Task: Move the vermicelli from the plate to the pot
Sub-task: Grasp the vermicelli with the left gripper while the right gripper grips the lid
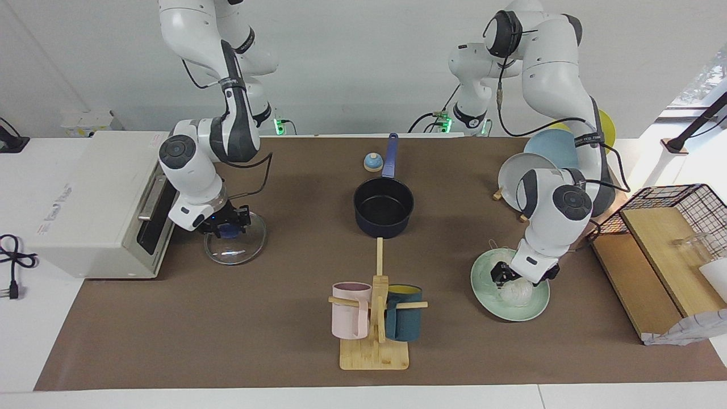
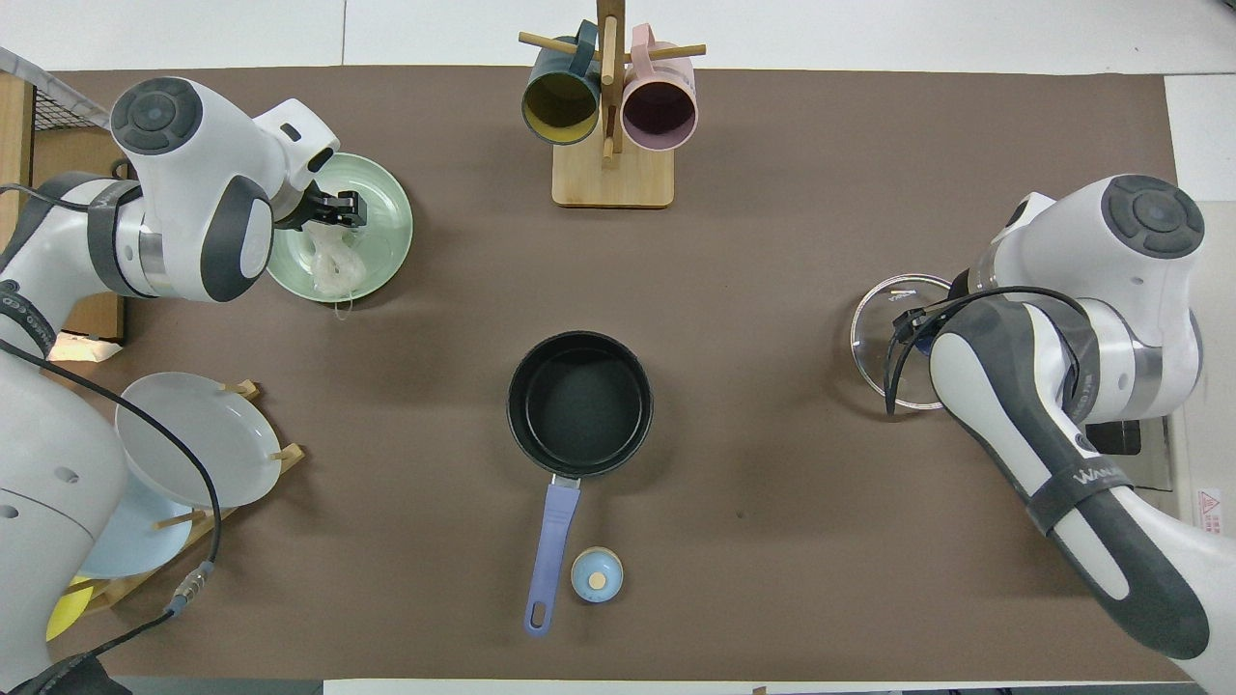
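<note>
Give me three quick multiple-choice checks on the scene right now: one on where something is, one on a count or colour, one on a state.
1. Where is the vermicelli?
A. in the pot
B. on the plate
C. on the bare table

2. How many mugs hang on the wooden mug rack?
A. one
B. two
C. three

3. What is inside the pot?
A. nothing
B. vermicelli
C. a mug

Answers: 1 B, the white clump lies on the mint-green plate, under the left gripper. 2 B, a pink mug and a teal mug hang there. 3 A, both views show only its bare black inside.
</note>
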{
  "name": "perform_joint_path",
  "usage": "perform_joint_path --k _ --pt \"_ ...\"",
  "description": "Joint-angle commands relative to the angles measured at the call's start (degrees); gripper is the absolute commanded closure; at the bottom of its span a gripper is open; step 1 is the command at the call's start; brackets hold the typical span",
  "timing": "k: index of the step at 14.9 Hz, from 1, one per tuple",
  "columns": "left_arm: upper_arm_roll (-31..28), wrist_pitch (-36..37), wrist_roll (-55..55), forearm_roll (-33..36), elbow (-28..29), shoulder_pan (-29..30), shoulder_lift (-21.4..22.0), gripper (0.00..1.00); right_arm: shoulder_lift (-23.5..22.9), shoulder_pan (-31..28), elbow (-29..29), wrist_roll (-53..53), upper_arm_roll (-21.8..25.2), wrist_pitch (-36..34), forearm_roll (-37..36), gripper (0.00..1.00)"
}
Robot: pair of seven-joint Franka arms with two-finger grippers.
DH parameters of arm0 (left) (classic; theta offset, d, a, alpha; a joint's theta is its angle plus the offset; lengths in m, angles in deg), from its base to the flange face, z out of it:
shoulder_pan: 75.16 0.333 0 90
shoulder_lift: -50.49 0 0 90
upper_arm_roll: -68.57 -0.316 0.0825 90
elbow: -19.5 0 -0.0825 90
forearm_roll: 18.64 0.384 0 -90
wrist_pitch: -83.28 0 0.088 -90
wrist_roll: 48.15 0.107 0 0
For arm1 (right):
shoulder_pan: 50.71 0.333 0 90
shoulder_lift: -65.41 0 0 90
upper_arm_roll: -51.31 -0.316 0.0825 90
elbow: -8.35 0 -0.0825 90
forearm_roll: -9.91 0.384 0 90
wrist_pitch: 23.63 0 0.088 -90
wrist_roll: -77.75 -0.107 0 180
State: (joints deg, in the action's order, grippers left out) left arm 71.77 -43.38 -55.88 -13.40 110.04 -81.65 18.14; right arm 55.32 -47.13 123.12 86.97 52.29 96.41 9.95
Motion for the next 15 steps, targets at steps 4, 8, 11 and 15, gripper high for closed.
perform_joint_path --k 4,8,11,15 --pt "-0.1 2.4 -1.1 1.1 -1.4 -0.4 1.2 1.0 1.0 0.6 -3.7 1.2 -0.4 -5.4 -0.7 1.0" --pt "-0.1 9.3 -1.2 -4.8 -2.2 -0.3 7.9 1.0 0.5 1.1 -7.3 0.8 -0.5 -9.6 -0.7 1.0" --pt "1.0 19.7 -7.8 -7.3 -3.1 -1.2 14.6 1.0 0.7 1.8 -7.5 0.7 -0.5 -10.3 -0.7 1.0" --pt "2.6 29.3 -22.3 -10.6 -2.7 -8.8 22.1 1.0 1.0 1.9 -12.5 -0.9 -0.5 -16.8 -0.7 1.0"
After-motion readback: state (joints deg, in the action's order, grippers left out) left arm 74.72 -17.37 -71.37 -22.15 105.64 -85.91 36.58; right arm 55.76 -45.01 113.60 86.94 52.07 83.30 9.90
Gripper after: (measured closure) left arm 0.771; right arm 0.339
